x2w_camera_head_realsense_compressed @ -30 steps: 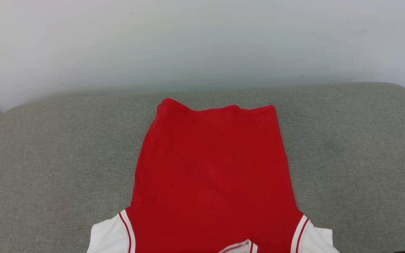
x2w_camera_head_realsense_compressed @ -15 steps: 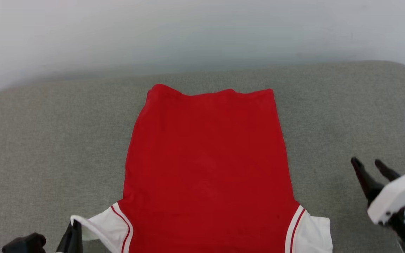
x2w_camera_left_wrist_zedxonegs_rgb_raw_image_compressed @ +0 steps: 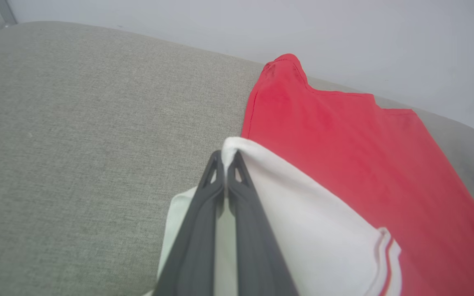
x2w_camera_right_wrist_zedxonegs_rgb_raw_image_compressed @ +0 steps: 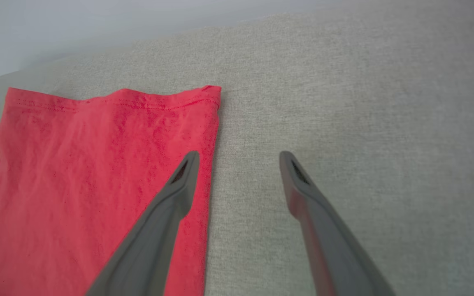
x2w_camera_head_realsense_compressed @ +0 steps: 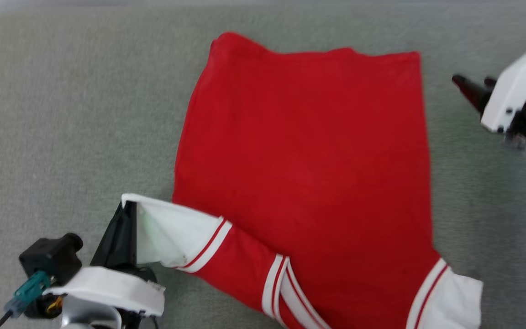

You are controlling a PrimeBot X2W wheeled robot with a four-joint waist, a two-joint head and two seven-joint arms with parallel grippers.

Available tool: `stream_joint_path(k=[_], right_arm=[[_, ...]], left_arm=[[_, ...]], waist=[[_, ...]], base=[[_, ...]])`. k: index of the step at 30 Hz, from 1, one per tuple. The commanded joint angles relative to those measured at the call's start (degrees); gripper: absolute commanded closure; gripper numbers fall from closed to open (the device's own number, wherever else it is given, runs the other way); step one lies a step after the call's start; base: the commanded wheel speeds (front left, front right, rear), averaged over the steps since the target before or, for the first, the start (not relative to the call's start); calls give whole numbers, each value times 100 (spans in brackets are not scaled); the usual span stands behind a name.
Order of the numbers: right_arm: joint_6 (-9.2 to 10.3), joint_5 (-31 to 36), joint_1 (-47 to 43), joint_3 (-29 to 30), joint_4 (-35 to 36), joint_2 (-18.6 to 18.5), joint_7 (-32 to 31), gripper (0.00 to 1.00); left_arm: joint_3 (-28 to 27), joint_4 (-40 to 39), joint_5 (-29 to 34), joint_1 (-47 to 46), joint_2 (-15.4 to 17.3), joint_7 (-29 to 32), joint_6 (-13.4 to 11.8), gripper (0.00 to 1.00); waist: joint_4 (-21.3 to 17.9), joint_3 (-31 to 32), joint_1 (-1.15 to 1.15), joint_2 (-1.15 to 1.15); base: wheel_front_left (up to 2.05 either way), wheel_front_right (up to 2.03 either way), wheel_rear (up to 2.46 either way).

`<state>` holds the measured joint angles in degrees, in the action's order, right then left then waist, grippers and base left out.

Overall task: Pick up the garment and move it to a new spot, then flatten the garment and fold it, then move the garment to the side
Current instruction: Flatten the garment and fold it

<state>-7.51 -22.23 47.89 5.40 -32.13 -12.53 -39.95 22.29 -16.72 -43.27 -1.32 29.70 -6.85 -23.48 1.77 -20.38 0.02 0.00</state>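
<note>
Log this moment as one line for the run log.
step: fold | left gripper: shut on garment at white sleeve | right gripper: open, empty, beside hem | surface: grey cushion

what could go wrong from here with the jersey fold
The left hand pinches just the edge of the white sleeve, so it may slip out. The right hand is open beside the garment, not gripping it, so nothing pins it, and a pull might drag or bunch it on the grey cushion.

The garment [x2w_camera_head_realsense_compressed: 308, 160] — a red, white-sleeved jersey with striped trim, plain side up — lies spread on the grey cushion [x2w_camera_head_realsense_compressed: 62, 114], its left-side sleeve [x2w_camera_head_realsense_compressed: 171, 233] raised off it.
</note>
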Motion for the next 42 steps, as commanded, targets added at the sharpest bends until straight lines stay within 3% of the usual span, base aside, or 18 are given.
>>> stream_joint_path(k=[1, 6, 12, 13, 14, 15, 16, 17, 23, 31, 36, 39, 42], right_arm=[[4, 31, 259, -32, -174, -22, -94, 0], [4, 337, 1061, -20, -851, -76, -423, 0], [4, 718, 1396, 139, -1739, 44, -775, 0], [4, 771, 1365, 176, -1883, 76, -854, 7], [3, 807, 1351, 197, -2009, 113, -932, 62], [3, 824, 1347, 225, -2113, 147, -983, 85], [3, 824, 1347, 225, -2113, 147, -983, 85], [3, 840, 1330, 249, -2211, 172, -1041, 100], [3, 920, 1492, 217, -2225, 89, -827, 100], [4, 663, 1457, -761, -1283, -578, -413, 100], [4, 123, 601, -1305, -249, -1232, -590, 100], [4, -72, -260, -1301, 405, -1591, -803, 100], [4, -192, -1289, -1081, 1014, -1695, -1024, 100]], left_arm=[[46, 15, 54, -181, -56, -38, 67, 100], [218, 75, 157, -566, -165, -66, 231, 100], [290, 206, 181, -760, -253, -147, 360, 100], [298, 241, 177, -762, -252, -143, 370, 100], [309, 270, 175, -770, -256, -147, 379, 100], [318, 289, 173, -789, -261, -156, 397, 100], [318, 289, 173, -789, -261, -156, 397, 100], [331, 309, 171, -811, -264, -160, 421, 100], [344, 416, 126, -834, -294, -196, 465, 100], [316, 596, 39, -620, -233, -210, 466, 100], [230, 687, -44, -354, -166, -223, 389, 100], [158, 741, -126, -131, -96, -224, 322, 100], [49, 807, -221, 113, -37, -240, 251, 100]], waist=[[395, -487, -2, 0], [671, -834, -2, 0], [837, -1048, -2, 0], [846, -1051, -2, 0], [858, -1051, -2, 0], [869, -1048, -2, 0], [869, -1048, -2, 0], [877, -1041, -2, 0], [860, -943, -2, 0], [704, -389, -2, 0], [530, 115, -2, 0], [403, 402, -2, 0], [221, 686, -2, 0]], base=[[0, 0, 0], [0, 0, 0], [0, 0, 0], [0, 0, 0], [0, 0, 0], [0, 0, 0], [0, 0, 0], [0, 0, 0], [0, 0, 0], [0, 0, 0], [0, 0, 0], [0, 0, 0], [0, 0, 0]])
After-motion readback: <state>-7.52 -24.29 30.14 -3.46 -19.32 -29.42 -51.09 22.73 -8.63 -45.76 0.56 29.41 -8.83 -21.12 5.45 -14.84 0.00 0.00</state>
